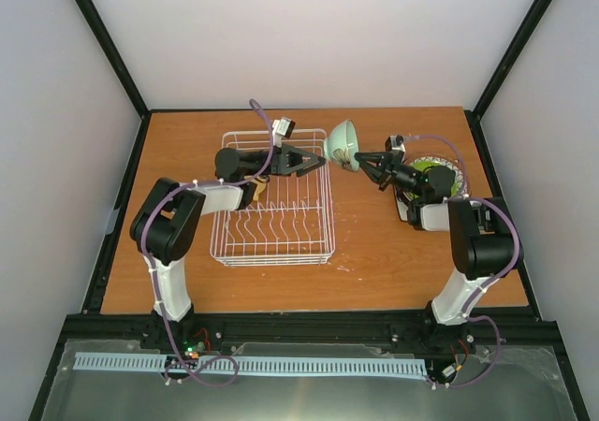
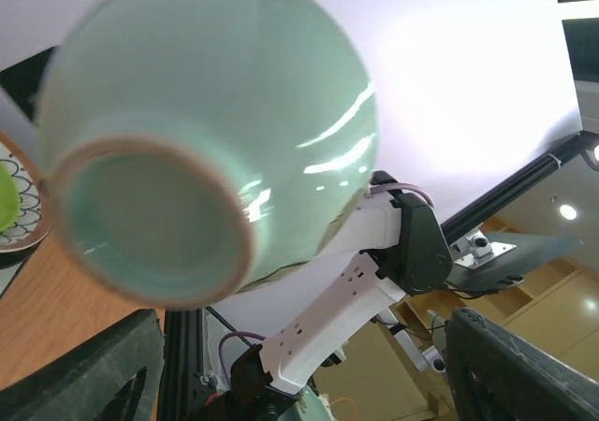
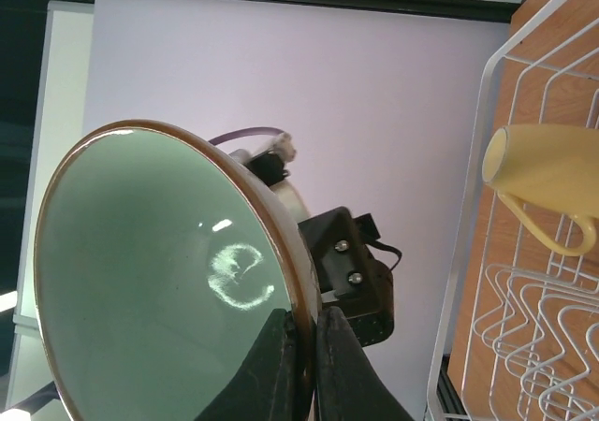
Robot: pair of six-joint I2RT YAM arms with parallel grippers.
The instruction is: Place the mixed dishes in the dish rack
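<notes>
The dish rack [image 1: 273,243] sits left of the table's middle. It holds one piece, the yellow cup [image 3: 541,168], near its centre and partly under the left arm. Whether the cup stands or lies I cannot tell from these angles.

The pale mint bowl [image 1: 343,142] is off the table, in the air at about 2 o'clock from the rack's middle, just past its far right corner. It is tipped on edge, with its foot toward the left arm. The right gripper [image 3: 307,346] is clamped tight on the brown rim, one finger inside and one outside.

The left gripper [image 1: 318,162] reaches over the rack. Its fingers [image 2: 84,374] are spread wide to either side of the bowl's foot (no contact shows).

At 4 o'clock from the bowl, the small lime-green plate [image 1: 432,170] lies on the petal-patterned red-rimmed plate [image 1: 457,170], under the right arm.
</notes>
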